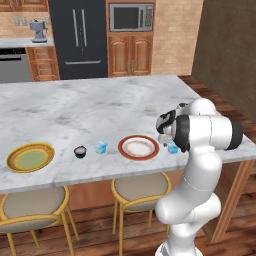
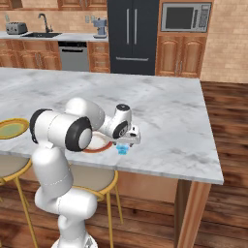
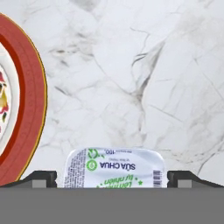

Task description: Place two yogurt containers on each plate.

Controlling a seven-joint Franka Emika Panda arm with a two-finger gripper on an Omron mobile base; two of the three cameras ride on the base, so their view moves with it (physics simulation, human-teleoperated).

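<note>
My gripper hangs low over the counter's near edge, open, with its fingertips either side of a pale-blue-and-white yogurt container that sits on the marble just right of the red-orange-rimmed plate. That same tub peeks out beside my forearm. Another pale-blue tub and the dark round cup stand left of the red plate. The golden-yellow plate lies far left, bare. A third pale-blue tub is hidden or out of view.
The marble island stretches far behind the plates. Two stools with yellow frames stand under its near edge. My own white arm blocks part of the counter's right end, where the island edge drops off.
</note>
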